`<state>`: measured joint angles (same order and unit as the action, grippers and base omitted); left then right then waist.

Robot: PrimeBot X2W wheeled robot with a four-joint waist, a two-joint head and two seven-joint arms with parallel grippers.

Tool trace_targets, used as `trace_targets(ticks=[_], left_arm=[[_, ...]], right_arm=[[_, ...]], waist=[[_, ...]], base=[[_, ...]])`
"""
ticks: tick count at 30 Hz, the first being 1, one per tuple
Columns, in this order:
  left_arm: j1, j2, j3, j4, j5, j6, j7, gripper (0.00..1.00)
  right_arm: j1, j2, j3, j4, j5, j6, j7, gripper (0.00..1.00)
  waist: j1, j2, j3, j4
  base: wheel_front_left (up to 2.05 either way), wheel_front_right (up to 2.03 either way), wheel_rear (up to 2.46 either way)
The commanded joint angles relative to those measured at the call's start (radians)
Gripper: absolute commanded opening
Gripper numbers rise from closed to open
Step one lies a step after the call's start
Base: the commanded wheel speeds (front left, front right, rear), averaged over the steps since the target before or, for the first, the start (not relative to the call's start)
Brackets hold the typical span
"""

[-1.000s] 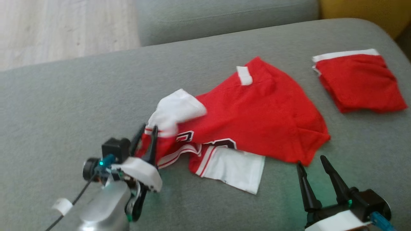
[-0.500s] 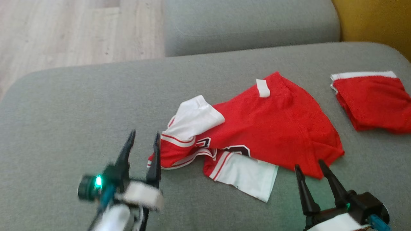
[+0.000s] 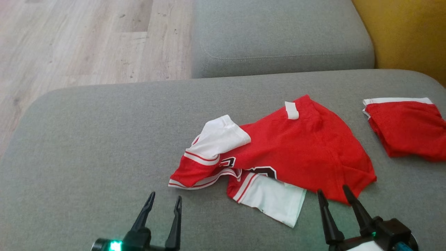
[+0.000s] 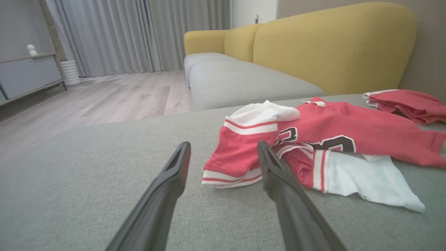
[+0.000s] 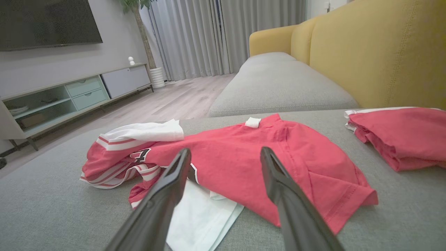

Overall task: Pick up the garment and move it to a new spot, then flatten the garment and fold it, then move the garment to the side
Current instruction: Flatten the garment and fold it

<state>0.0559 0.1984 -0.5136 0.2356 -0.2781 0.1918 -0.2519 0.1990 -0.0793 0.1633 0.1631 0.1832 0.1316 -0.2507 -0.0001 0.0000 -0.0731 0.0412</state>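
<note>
The left fingers [image 3: 144, 212] have just let go of the shirt [image 3: 285, 153]: a second ago they pinched the striped hem at its left end, and now they stand spread wide and empty, drawn back to the near side of that hem with bare grey sofa cushion [image 3: 104, 139] between them and the cloth. The head camera has also tilted over that second, so the shift of the whole scene is not the shirt sliding. The right fingers [image 3: 353, 205] are spread too, as they were, holding nothing, their tips just short of the shirt's near right corner. The shirt lies loose on the cushion, rumpled, with a white sleeve [image 3: 219, 136] flipped back over its left side and a white panel [image 3: 275, 200] poking out from under its near edge. A folded red pile [image 3: 407, 129] sits to the shirt's right, apart from it. The release suggests the carrying step is over and this is the new spot; flattening has not begun, and the turned-back sleeve and bunched hem likely need spreading before any fold.
</note>
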Motion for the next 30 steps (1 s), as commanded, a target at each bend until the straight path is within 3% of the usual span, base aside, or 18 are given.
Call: trace_targets(ticks=[1,11,20,30], left_arm=[[-0.095,0.005,0.030,-0.007,0.010,-0.013,0.003,1.00],[-0.407,-0.029,-0.049,0.112,0.060,-0.119,0.150,1.00],[-0.753,-0.103,-0.102,0.396,0.054,-0.245,0.340,1.00],[-0.893,-0.119,-0.126,0.637,0.044,-0.281,0.353,1.00]], right_arm=[[-0.021,-0.011,0.026,-0.028,-0.005,-0.001,-0.011,1.00],[-0.035,-0.050,0.041,-0.037,-0.005,-0.001,-0.011,1.00],[-0.120,-0.105,0.065,-0.054,0.000,-0.001,-0.011,1.00],[-0.150,-0.111,0.068,-0.052,0.008,-0.001,-0.011,1.00]], waist=[[0.0001,0.0000,0.009,-0.010],[0.0001,0.0000,0.115,-0.057],[0.0001,0.0000,0.262,-0.119],[0.0001,0.0000,0.318,-0.169]], base=[[0.00,0.00,0.00],[0.00,0.00,0.00],[0.00,0.00,0.00],[0.00,0.00,0.00]])
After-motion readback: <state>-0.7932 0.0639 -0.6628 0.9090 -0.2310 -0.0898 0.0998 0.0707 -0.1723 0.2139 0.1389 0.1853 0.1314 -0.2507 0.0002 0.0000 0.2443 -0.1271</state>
